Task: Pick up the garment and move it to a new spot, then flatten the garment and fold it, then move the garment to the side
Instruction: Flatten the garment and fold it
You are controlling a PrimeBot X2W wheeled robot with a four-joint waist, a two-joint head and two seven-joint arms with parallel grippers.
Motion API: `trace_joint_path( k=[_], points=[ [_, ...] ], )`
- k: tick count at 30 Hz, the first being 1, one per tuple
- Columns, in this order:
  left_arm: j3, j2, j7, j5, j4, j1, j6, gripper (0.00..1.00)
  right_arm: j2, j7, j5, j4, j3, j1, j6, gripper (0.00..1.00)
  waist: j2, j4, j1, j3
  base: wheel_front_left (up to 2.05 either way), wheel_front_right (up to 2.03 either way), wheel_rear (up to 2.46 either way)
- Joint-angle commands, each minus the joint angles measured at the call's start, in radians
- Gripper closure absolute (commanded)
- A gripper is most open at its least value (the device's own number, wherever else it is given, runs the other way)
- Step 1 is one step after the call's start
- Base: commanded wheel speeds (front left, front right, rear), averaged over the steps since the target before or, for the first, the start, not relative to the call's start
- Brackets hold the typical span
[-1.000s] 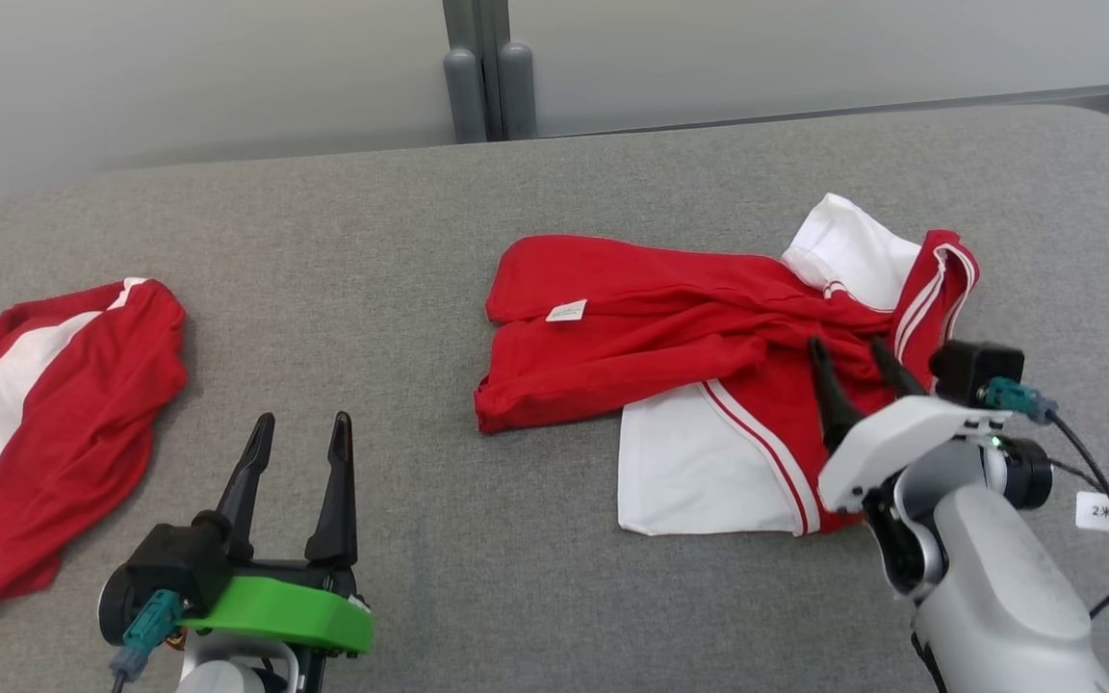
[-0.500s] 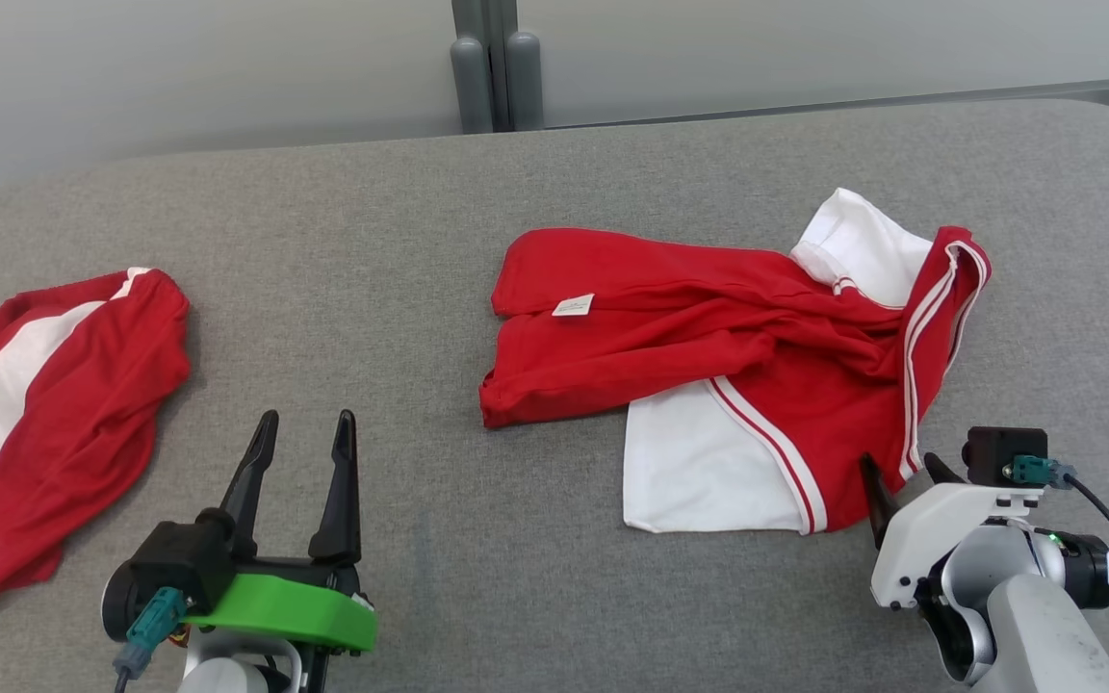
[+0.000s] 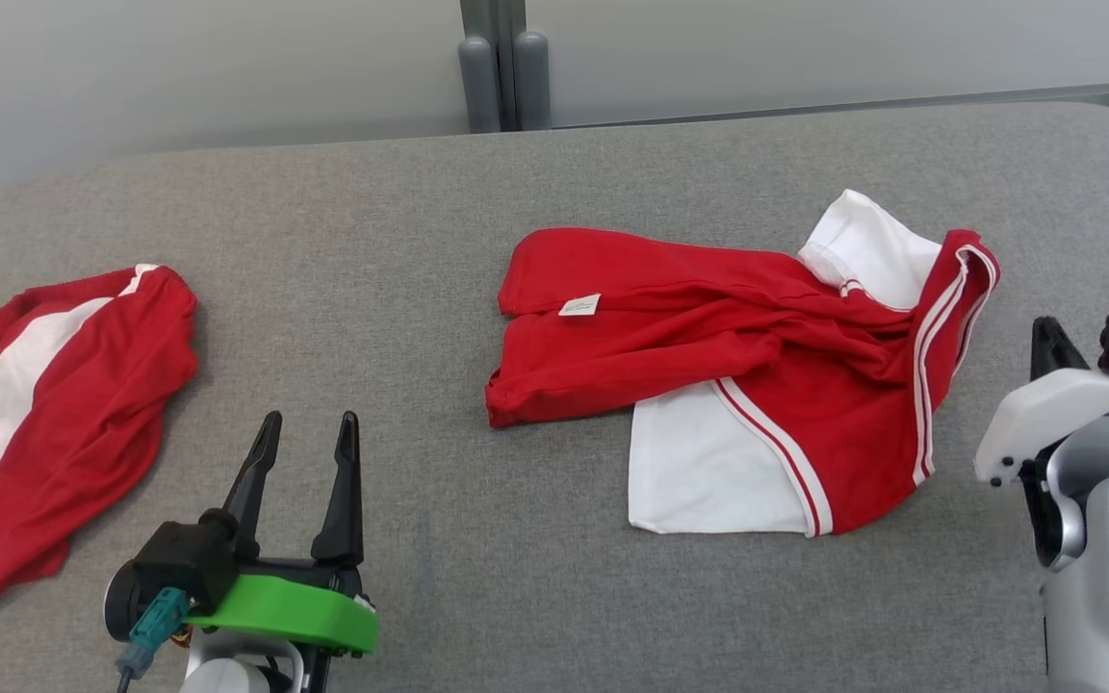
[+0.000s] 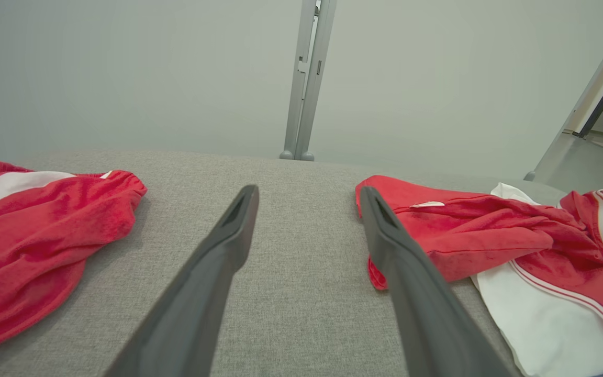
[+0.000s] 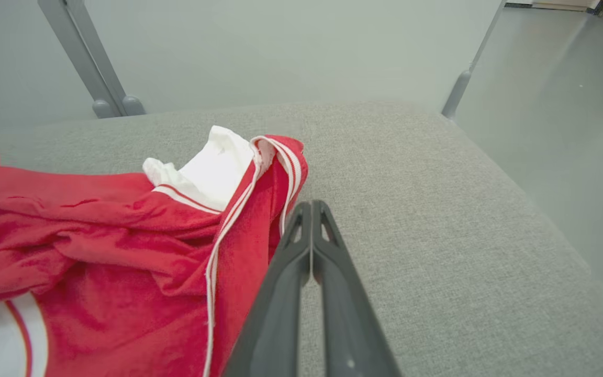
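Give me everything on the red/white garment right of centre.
The garment is soft red fabric with white panels and white-striped trim, a small white label showing on its left part. It lies crumpled and folded over itself, not flattened, on the grey padded table. The right gripper, shut, sits just off its right edge, apparently not touching.

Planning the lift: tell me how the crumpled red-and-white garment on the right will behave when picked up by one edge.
Likely floppy: the red-and-white garment lies in soft folds, so it should sag from one pinch. Probably light: thin cloth. It may drag on the textured grey surface.
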Motion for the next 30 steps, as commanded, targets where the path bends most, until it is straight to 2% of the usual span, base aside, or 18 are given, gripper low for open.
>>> trace_joint_path(
  k=[1,6,7,8,17,23,30],
  points=[
    [0.0,0.007,-0.001,-0.001,-0.001,0.0,-0.004,0.0,-0.002,0.015,0.009,0.003,-0.013,-0.011,-0.001,1.0,0.0,0.002,0.0,-0.001,0.0,0.0,0.0],
    [-0.014,0.01,-0.001,-0.004,0.003,-0.001,-0.004,0.0,-0.002,0.074,0.135,0.019,0.075,0.044,-0.001,1.0,0.0,0.017,0.0,-0.004,0.0,0.0,0.0],
    [-0.016,0.009,-0.001,-0.003,0.003,-0.002,-0.004,0.0,-0.004,0.079,0.159,0.016,0.096,0.062,-0.001,0.58,0.0,0.019,0.0,-0.004,0.0,0.0,0.0],
    [-0.017,0.008,-0.001,-0.004,0.003,-0.002,-0.004,0.0,-0.004,0.077,0.187,0.008,0.118,0.082,-0.001,0.0,0.0,0.021,0.0,-0.003,0.0,0.0,0.0],
    [-0.011,0.017,-0.001,-0.003,0.002,0.001,-0.004,0.0,-0.002,0.048,0.235,-0.035,0.194,0.225,-0.001,0.0,0.0,0.016,0.0,-0.004,0.0,0.0,0.0],
    [-0.015,0.019,-0.001,-0.002,0.002,-0.004,-0.004,0.0,-0.002,0.031,0.25,0.034,0.191,0.215,-0.001,0.0,0.0,0.015,0.0,0.001,0.0,0.0,0.0],
    [-0.018,0.021,-0.001,-0.003,0.003,-0.019,-0.004,0.0,-0.002,-0.011,0.296,0.17,0.207,0.141,-0.001,0.0,0.0,0.03,0.0,0.013,0.0,0.0,0.0]
  ],
)
